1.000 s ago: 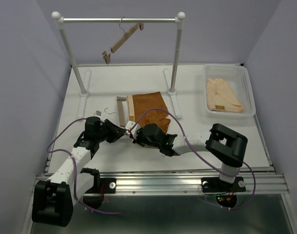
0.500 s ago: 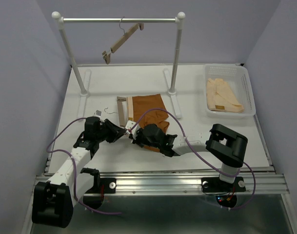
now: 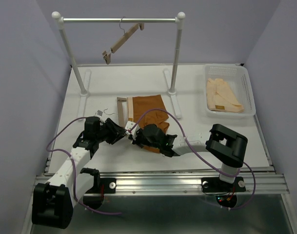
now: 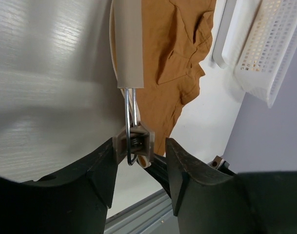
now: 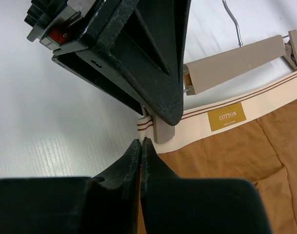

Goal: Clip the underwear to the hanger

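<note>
The step in hand looks like fastening the first corner. The hanger [image 3: 121,110] is held with its near end up off the tabletop [image 3: 197,126], just beside the underwear [image 3: 148,109], with its bar running along the pale waistband [image 5: 265,100]. Both arms meet at its near end. The left fingers [image 4: 97,170] stand on either side of the near clip [image 4: 137,140], drawn in close around it, though I cannot tell whether they are actually pressing it. In the right wrist view that clip sits over the corner of the waistband. The right fingers [image 5: 126,180] are clenched tight together, their tips at the waistband's edge right under the clip. Whether they have a fold of cloth nipped between them is hidden. The far clip [image 5: 294,46] seems to lie clear of the cloth, so I judge the task less than half done. The next move calls for the near clip to bite fully on the band. The other corner must then be drawn up to the far clip without dragging the soft cloth askew. By count there are two hangers, this one and a second hanger [image 3: 123,43] dangling tilted from the rail [image 3: 119,20]. There is one pair of underwear, and one basket [image 3: 249,92] holding one pale garment [image 3: 224,95].
</note>
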Controlling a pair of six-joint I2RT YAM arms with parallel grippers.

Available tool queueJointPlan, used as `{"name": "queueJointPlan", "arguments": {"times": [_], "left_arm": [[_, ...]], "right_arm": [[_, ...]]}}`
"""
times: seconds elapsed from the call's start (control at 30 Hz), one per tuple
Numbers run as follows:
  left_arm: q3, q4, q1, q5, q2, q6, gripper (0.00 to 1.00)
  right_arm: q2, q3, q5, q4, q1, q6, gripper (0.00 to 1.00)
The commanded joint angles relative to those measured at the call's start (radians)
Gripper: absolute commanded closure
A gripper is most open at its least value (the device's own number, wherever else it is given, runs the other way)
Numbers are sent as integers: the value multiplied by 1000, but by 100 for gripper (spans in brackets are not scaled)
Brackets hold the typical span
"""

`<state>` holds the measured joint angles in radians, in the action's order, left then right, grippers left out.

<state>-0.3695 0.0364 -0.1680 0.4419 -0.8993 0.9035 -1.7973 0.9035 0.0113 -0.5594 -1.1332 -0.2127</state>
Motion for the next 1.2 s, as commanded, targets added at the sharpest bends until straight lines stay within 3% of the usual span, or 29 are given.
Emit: {"name": "queueJointPlan", "arguments": {"times": [0.0, 0.13, 0.3, 0.5, 0.97, 1.17], "left_arm": [[-46, -1, 1, 44, 10, -37, 46], [-49, -3, 1, 44, 5, -38, 39], [-66, 22, 1, 14, 2, -52, 36], [-101, 23, 1, -100, -47, -74, 32], [-209, -153, 4, -127, -285, -78, 37], [-227, -171, 5, -141, -332, -78, 51]], "right_arm": [[22, 37, 12, -53, -10, 3, 99], [27, 34, 9, -53, -10, -1, 99], [35, 26, 15, -54, -10, 3, 99], [53, 6, 22, -54, -10, 6, 99], [98, -29, 26, -42, -10, 4, 99], [110, -40, 44, -37, -10, -4, 99]]}}
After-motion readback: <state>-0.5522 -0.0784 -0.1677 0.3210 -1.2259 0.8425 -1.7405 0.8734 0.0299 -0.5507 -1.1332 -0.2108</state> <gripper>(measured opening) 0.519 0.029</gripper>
